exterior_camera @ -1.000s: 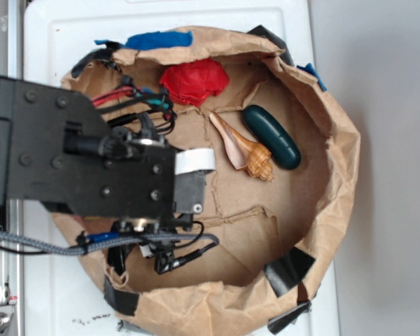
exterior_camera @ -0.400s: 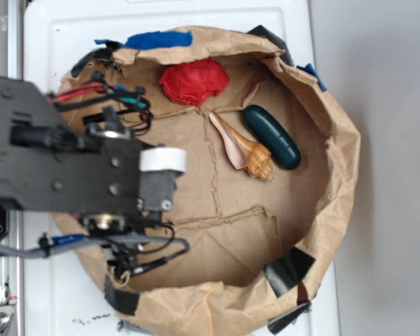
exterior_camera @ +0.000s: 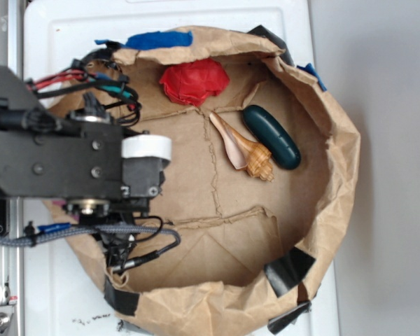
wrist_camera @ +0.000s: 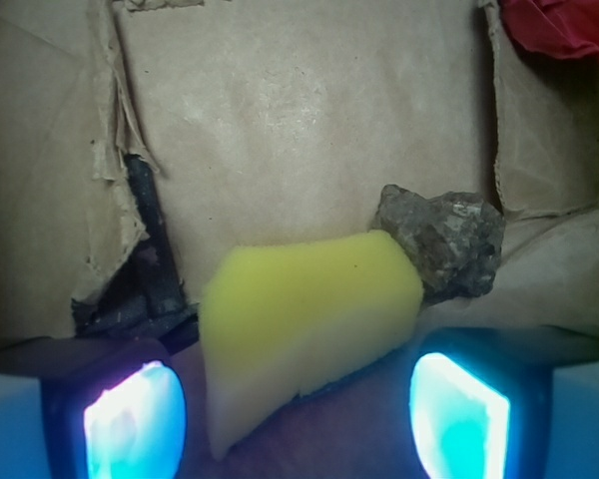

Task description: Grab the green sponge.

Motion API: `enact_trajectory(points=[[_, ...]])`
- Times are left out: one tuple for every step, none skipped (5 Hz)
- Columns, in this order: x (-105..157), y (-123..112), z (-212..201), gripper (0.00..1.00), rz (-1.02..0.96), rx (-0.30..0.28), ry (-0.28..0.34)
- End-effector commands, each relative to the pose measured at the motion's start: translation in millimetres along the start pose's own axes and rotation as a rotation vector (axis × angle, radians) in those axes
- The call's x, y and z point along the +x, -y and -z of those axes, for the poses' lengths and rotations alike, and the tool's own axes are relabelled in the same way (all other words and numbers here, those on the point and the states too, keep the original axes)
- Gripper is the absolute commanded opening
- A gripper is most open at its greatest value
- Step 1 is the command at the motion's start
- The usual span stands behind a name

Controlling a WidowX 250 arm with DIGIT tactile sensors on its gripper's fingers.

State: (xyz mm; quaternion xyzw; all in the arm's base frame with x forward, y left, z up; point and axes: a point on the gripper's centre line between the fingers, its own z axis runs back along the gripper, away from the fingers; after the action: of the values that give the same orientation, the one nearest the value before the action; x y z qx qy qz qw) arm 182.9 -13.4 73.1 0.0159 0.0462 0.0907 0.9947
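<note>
One green sponge (wrist_camera: 304,324) btwn fingers of wide-open hand (wrist_camera: 298,414), nothing gripped, rock (wrist_camera: 444,242) beside

A white tabletop (exterior_camera: 49,42) carries a wide, crumpled brown paper nest (exterior_camera: 336,154) patched with black and blue tape. On its floor lie a crumpled red cloth (exterior_camera: 193,80), a tan spiral seashell (exterior_camera: 243,149), a glossy dark-green oblong capsule (exterior_camera: 271,136), a yellow foam sponge (wrist_camera: 299,324) and a grey rock (wrist_camera: 444,239) touching it.

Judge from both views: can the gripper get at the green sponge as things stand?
Probably yes. In the wrist view the green sponge lies between the open gripper fingers, nothing between them; only a grey rock touches its far corner.
</note>
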Motion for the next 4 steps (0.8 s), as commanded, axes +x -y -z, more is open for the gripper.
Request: enact_trajectory(points=[[0.7,-3.2,-4.6,1.0,-0.008,-0.009,0.045],[-1.2,-2.4,-6.1,1.0,-0.011,-0.019,0.043],[-2.8,2.9,-0.2,1.0,-0.029,-0.033,0.048],[-5.1,8.7,9.9,1.0,-0.056,-0.029,0.064]])
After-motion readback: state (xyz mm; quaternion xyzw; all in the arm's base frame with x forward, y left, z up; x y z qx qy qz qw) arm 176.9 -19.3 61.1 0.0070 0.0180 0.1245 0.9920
